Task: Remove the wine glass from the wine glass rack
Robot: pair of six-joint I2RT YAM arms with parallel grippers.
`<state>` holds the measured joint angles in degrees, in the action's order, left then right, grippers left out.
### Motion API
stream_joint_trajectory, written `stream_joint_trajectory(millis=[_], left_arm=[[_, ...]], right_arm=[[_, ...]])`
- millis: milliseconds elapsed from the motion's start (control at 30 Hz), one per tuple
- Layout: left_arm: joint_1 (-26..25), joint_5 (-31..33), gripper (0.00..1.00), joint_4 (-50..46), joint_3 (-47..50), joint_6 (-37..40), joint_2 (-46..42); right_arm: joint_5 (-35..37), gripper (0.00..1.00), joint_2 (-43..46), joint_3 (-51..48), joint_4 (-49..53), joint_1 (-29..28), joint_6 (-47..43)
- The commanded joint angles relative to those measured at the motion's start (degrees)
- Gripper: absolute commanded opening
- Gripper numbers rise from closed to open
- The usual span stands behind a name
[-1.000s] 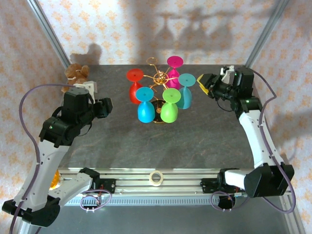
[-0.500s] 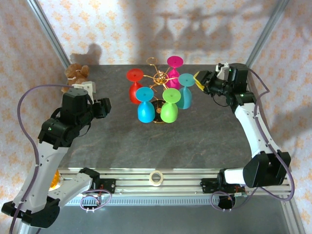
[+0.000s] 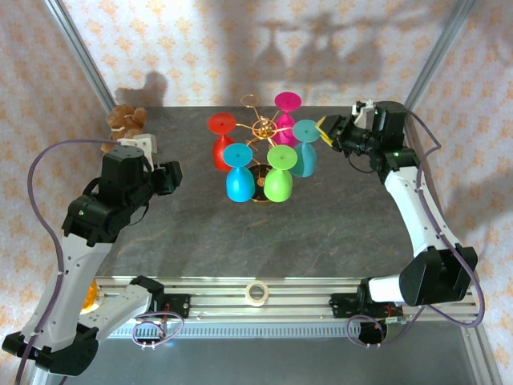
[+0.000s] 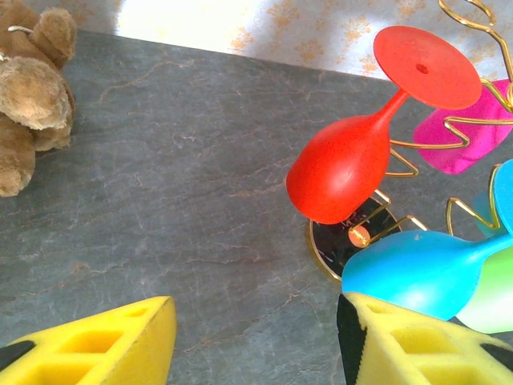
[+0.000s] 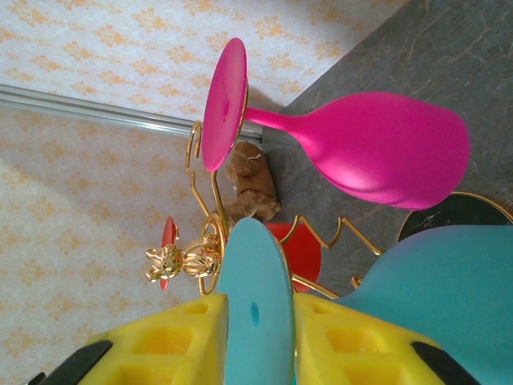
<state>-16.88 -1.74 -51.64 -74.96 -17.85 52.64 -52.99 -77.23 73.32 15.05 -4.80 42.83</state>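
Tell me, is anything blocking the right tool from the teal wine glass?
Nothing visible does. The foot of the teal wine glass sits between the yellow fingers of the right tool. Whether they pinch it yet, I cannot tell. The pink wine glass hangs close beside it on the wine glass rack.

Five wine glasses point(image 3: 222, 154) point(image 3: 285, 132) point(image 3: 303, 160) point(image 3: 240, 184) point(image 3: 277, 184), one gold wire rack point(image 3: 260, 128), one teddy bear point(image 3: 124, 120) and one tape roll point(image 3: 256, 293).

Teal wine glass point(image 3: 303, 160) hangs upside down on gold wine glass rack point(image 3: 260, 128)
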Motion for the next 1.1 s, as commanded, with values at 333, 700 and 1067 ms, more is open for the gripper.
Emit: stream_joint_trajectory(millis=[333,700,1067], left_arm=[[-0.4,2.9,0.56,0.8,0.1,2.1,-0.4],[-0.4,3.8,0.56,1.1,0.2,2.4,-1.0],[-0.4,4.0,0.56,0.9,-0.3,2.7,-1.4]], right_arm=[[-1.0,0.14,-0.6,2.8,0.4,-0.1,-0.5],[-1.3,0.0,0.1,3.3,0.7,-0.1,1.2],[-2.3,0.0,1.3,4.4,-3.9,-0.1,9.6]])
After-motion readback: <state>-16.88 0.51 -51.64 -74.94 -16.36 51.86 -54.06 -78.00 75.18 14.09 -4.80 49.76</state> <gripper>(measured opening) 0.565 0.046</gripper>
